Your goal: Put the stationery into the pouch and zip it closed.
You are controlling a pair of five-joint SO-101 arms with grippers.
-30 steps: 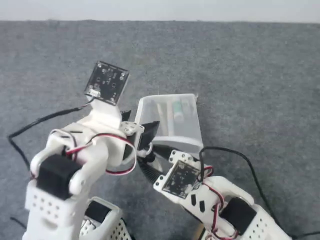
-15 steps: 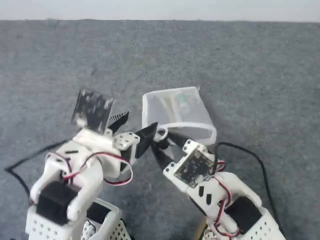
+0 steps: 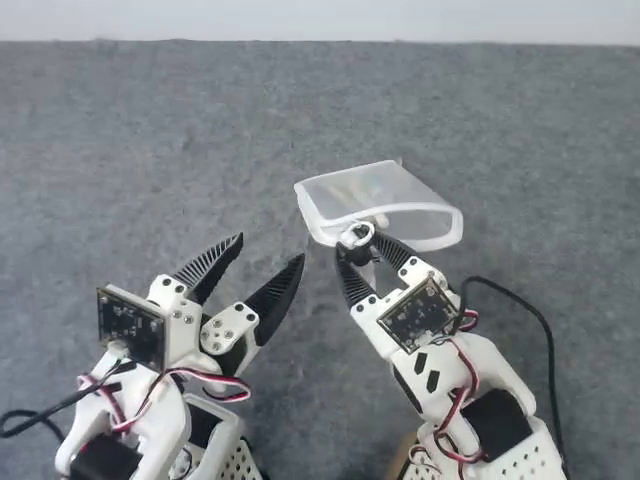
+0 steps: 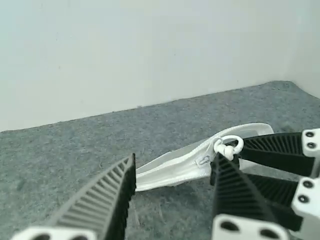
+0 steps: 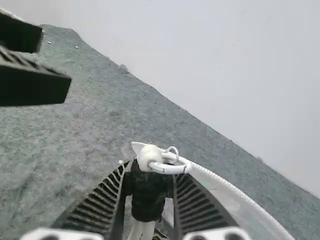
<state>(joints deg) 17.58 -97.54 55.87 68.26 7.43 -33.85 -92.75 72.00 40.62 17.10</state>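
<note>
The translucent pouch (image 3: 385,205) lies mid-table, tilted up at its near edge, with stationery (image 3: 366,185) dimly visible inside. My right gripper (image 3: 360,243) is shut on the white zipper pull (image 3: 354,235) at the pouch's near corner. In the right wrist view that gripper (image 5: 151,172) pinches the zipper pull (image 5: 156,160), and the pouch rim (image 5: 225,187) runs off behind it. My left gripper (image 3: 271,247) stands open and holds nothing, a short way left of the pouch and apart from it. Its wrist view shows the left gripper (image 4: 175,165) open before the pouch (image 4: 180,162) and the zipper pull (image 4: 227,146).
Grey carpet-like cloth (image 3: 140,150) covers the table, with wide free room to the left, the right and beyond the pouch. A pale wall (image 3: 320,18) borders the far edge. A black cable (image 3: 520,310) trails beside the right arm.
My left gripper has stayed open and nearly in place. My right gripper has pulled the zipper pull rightward, and the pouch has tipped and narrowed.
</note>
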